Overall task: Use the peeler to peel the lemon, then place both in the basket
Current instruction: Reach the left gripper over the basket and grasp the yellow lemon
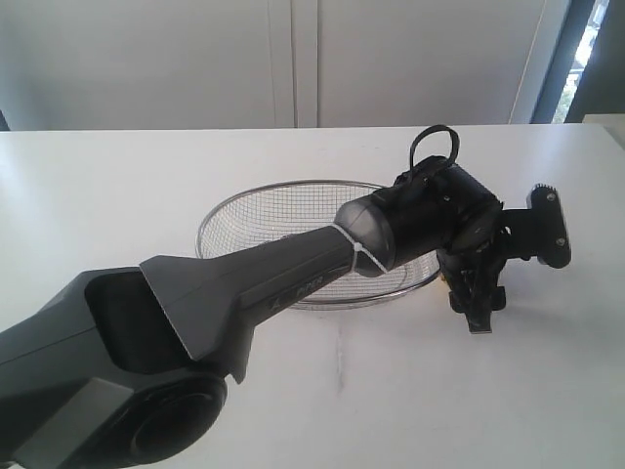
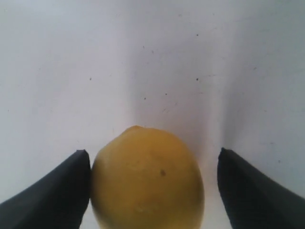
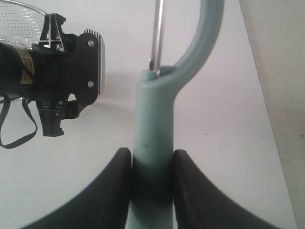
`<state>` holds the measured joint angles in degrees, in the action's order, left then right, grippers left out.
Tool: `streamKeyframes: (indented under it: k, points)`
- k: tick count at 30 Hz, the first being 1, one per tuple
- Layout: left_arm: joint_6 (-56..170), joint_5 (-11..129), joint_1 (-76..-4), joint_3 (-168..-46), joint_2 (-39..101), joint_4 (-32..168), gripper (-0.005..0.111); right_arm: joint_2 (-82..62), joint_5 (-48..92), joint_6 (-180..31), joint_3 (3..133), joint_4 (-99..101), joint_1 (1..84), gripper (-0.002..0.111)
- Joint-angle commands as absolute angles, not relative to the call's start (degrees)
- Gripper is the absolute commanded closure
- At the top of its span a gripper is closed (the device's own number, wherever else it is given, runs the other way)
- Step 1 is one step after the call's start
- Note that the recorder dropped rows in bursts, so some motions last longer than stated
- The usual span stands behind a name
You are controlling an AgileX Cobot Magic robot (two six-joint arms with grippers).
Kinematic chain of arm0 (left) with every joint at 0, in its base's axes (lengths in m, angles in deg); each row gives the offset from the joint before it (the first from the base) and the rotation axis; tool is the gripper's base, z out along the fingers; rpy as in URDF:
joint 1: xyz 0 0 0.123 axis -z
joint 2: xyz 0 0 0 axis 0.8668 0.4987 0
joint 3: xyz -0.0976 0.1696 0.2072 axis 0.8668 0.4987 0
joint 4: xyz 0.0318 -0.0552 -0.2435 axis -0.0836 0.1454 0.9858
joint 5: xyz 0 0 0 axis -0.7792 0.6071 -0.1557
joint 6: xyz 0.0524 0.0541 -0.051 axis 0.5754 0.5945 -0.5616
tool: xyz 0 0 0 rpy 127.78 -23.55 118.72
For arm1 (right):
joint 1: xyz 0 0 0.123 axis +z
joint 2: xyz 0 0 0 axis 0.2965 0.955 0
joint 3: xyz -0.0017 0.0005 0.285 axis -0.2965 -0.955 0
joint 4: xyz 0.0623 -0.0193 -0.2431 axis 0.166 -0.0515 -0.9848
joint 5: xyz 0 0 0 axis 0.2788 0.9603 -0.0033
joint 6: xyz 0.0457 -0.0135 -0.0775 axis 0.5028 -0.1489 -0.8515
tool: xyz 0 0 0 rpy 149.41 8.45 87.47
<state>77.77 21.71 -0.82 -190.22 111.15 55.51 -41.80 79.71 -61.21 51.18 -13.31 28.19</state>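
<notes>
Left fingers (image 2: 52,193) wide around the lemon (image 2: 147,181) near the basket (image 1: 207,227), only one touching, so it might roll off. Right fingers (image 3: 107,191) clamp the peeler (image 3: 152,119).

**Lemon (image 2: 147,186) between the spread fingers (image 2: 57,191) of my left gripper (image 2: 153,151)**

I see the yellow lemon lying on the white table (image 2: 152,62), which has a few tiny dark specks. The small nub is at the lemon's far end. One dark finger sits right against the lemon's side. The other stands clear, with bare table showing between it and the lemon.
</notes>
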Motion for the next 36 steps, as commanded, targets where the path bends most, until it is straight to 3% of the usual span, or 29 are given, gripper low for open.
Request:
streamKeyframes:
  k: [1,5,13,16,36]
  points:
    - [77.0,18.9,-0.6,-190.1,111.8,56.7,0.045,-42.4,78.7,-60.8,51.1,-13.8,28.1,0.108]
    - [77.0,19.0,-0.6,-190.1,111.8,56.7,0.053,-42.4,78.7,-60.8,51.1,-13.8,28.1,0.108]
    - [77.0,18.3,0.8,-190.9,111.8,57.3,0.09,-42.4,78.7,-60.8,51.1,-13.8,28.1,0.108]
    - [77.2,17.4,1.4,-192.0,111.3,57.4,0.099,-42.4,78.7,-60.8,51.1,-13.7,28.1,0.108]
    - [77.2,7.7,1.8,-192.5,105.4,59.4,0.107,-42.4,78.4,-60.8,51.1,-14.1,28.1,0.108]
